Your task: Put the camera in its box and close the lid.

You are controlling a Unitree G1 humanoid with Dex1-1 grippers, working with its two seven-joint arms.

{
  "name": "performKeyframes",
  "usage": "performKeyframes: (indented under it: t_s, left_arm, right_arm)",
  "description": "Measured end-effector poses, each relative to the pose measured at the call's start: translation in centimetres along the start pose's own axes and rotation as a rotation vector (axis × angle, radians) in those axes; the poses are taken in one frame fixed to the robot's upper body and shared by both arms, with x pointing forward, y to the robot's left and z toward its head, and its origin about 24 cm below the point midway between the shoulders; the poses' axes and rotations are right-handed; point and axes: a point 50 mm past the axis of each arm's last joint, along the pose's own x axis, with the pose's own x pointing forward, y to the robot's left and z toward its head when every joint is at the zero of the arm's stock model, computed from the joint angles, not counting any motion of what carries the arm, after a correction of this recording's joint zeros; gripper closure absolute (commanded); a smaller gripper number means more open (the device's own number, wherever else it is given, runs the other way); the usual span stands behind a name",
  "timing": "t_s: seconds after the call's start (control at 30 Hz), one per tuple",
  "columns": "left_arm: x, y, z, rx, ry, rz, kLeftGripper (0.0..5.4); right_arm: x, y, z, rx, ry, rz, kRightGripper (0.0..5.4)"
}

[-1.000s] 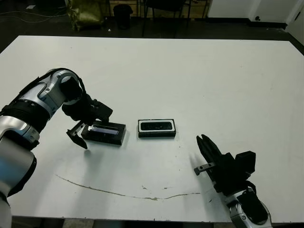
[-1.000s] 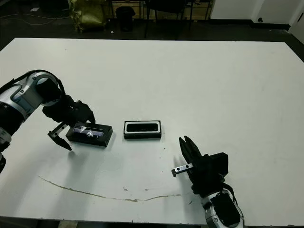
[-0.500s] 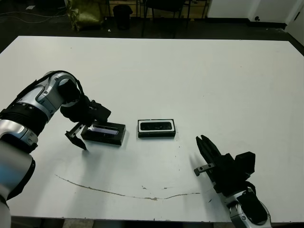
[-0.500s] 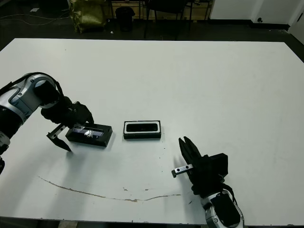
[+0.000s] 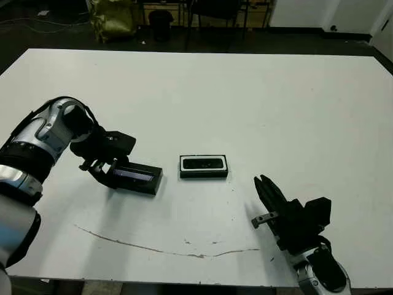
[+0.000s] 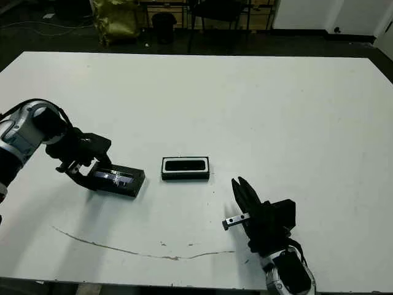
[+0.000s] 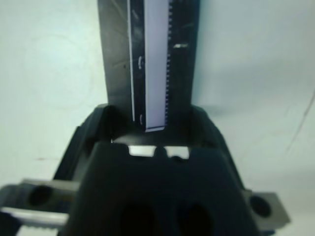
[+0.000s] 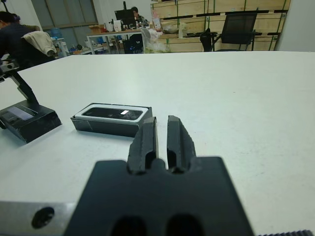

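Observation:
The box [image 5: 204,166], black with a white rim, lies flat at the table's middle, and the dark glossy camera [image 8: 113,112] lies inside it. Left of it lies the lid [image 5: 136,177], black with a pale strip, turned at a slant. My left gripper [image 5: 105,174] is at the lid's left end. In the left wrist view its fingers [image 7: 101,125] press both long sides of the lid [image 7: 157,59]. My right gripper [image 5: 265,187] hovers right of and nearer than the box, fingers together on nothing, pointing past the box's right end.
A thin brown curved mark [image 5: 153,249] runs across the table near its front edge. Chairs and a yellow-green bag [image 5: 113,18] stand on the floor beyond the far edge. A person [image 8: 12,39] sits far off at the left in the right wrist view.
My left gripper has turned and closed around the lid's left end; before, it stood open beside it. The lid has swung to a slant, its right end nearer me. The right arm is still.

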Motion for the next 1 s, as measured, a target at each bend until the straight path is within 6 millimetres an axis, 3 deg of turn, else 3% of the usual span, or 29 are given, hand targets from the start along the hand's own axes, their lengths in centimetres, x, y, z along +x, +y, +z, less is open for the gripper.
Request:
performKeyframes:
  t_s: [0.43,0.63,0.83,1.0]
  left_arm:
    - [-0.3,-0.4,0.2,-0.149,-0.061,-0.008,3.15]
    - [-0.8,-0.3,-0.3,-0.362,-0.171,-0.029,3.15]
    - [-3.3,0.9,-0.1,-0.494,-0.219,0.042,3.15]
    - [-5.1,2.2,1.3,-0.478,-0.223,0.099,3.15]
  right_arm:
    - [0.0,-0.1,0.0,-0.002,-0.009,-0.003,5.4]
    - [0.0,-0.1,0.0,-0.005,-0.006,-0.006,5.4]
    - [0.1,0.0,0.1,-0.004,-0.003,-0.012,5.4]
    - [0.2,0.1,0.1,0.0,-0.005,-0.011,5.4]
